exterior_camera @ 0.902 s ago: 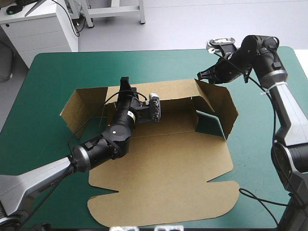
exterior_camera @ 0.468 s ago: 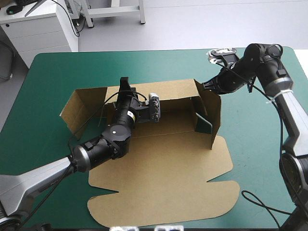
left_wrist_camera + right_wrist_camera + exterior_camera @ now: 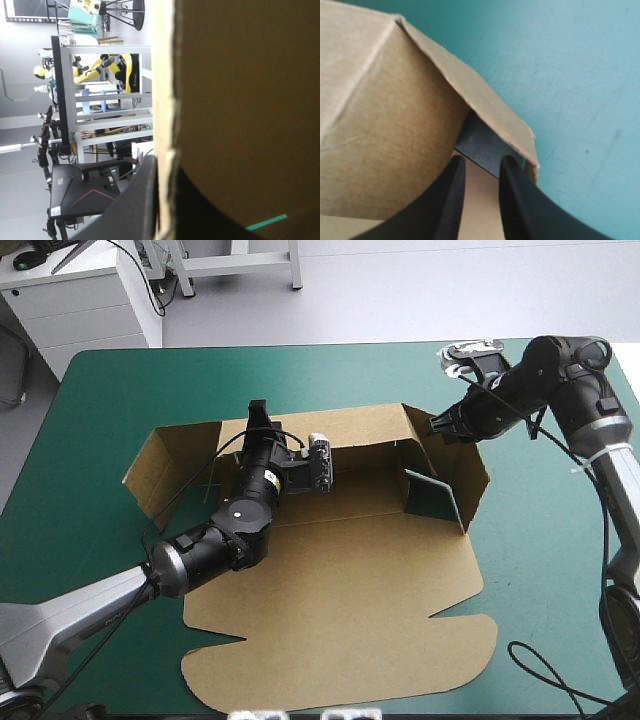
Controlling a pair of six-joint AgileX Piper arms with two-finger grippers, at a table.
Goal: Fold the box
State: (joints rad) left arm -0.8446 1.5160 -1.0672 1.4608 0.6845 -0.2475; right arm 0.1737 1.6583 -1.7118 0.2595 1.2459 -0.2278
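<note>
Right gripper [image 3: 441,425] at far top corner of box's [image 3: 330,570] right wall [image 3: 455,465], fingers apart, no board between them. Wall standing raised, leaning outward; likely needing swing inward, toward left arm. Left gripper [image 3: 258,418] clamping far wall [image 3: 365,430], holding it upright. Box lying mid-desk [image 3: 110,380], tray running left-right, lid [image 3: 340,640] stretching flat toward robot. Left wall [image 3: 165,465] sagging outward, untended. Nothing seeming to be blocking path.

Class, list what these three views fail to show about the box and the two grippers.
High view: fingertips of the left gripper, hidden by its wrist and the back wall of the box.
Left wrist view: the box's overall shape; the board, close up, fills the right half.
Right wrist view: most of the box, cut off.
</note>
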